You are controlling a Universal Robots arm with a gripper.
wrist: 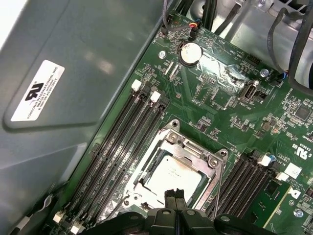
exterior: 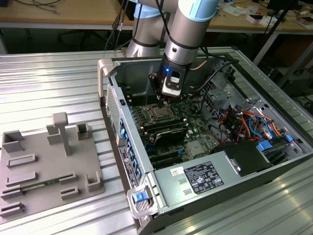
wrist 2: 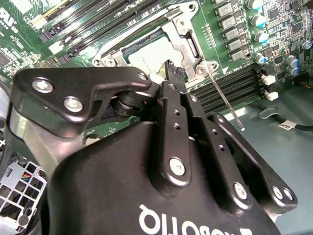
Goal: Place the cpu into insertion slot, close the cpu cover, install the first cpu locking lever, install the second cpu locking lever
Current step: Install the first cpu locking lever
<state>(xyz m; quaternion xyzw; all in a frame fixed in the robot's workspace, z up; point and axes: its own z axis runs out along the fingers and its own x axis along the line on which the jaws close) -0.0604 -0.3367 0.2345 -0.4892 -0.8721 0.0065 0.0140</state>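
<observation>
First wrist view puts my pincer (wrist: 175,199), fingers pressed together and gripping nothing, right over one edge of the chip (wrist: 172,177). That chip lies flat on the green board (wrist: 220,110), with the metal cover (wrist: 190,148) folded down around it.

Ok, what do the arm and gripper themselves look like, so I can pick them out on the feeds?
The arm is silver-grey with light-blue joint caps and black cables along it; a blue light glows at its wrist. The gripper is matte black: rounded body with white lettering, bar-shaped links held by silver screws.
</observation>
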